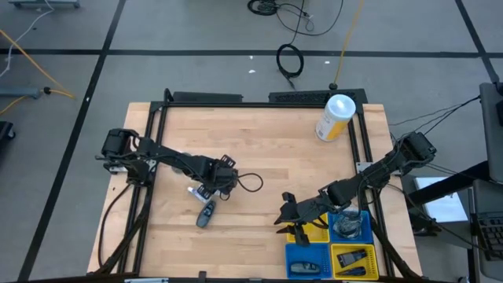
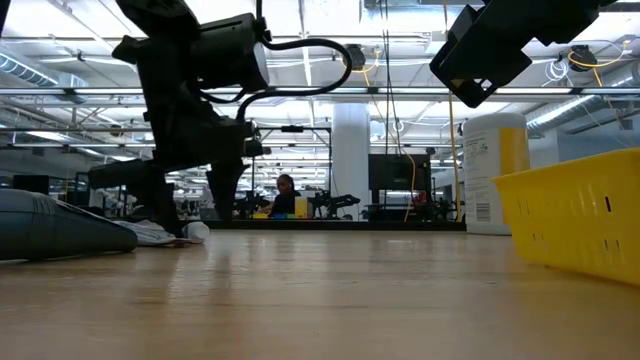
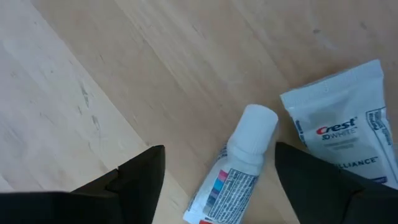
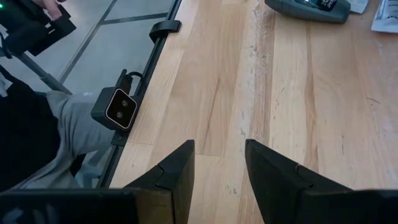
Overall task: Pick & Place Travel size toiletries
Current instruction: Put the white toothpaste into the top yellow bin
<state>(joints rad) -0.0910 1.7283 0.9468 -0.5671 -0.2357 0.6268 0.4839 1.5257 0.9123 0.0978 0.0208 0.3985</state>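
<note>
A small white tube (image 3: pixel 239 168) with a round cap lies flat on the wooden table (image 1: pixel 259 141), beside a white Crest sachet (image 3: pixel 342 137). My left gripper (image 3: pixel 217 186) points down over the tube, open, one finger on each side of it and not touching it; it also shows in the high view (image 1: pixel 206 191) and the low view (image 2: pixel 190 215). A dark grey oblong piece (image 1: pixel 206 214) lies just nearer the table's front edge. My right gripper (image 1: pixel 284 214) hangs above the table beside the bins, open, with nothing between its fingers (image 4: pixel 221 180).
Small blue and yellow bins (image 1: pixel 330 248) holding several items stand at the near right corner; the yellow basket (image 2: pixel 580 215) shows in the low view. A large white-and-yellow canister (image 1: pixel 335 116) stands at the far right. A black rail (image 1: pixel 157 157) frames the table.
</note>
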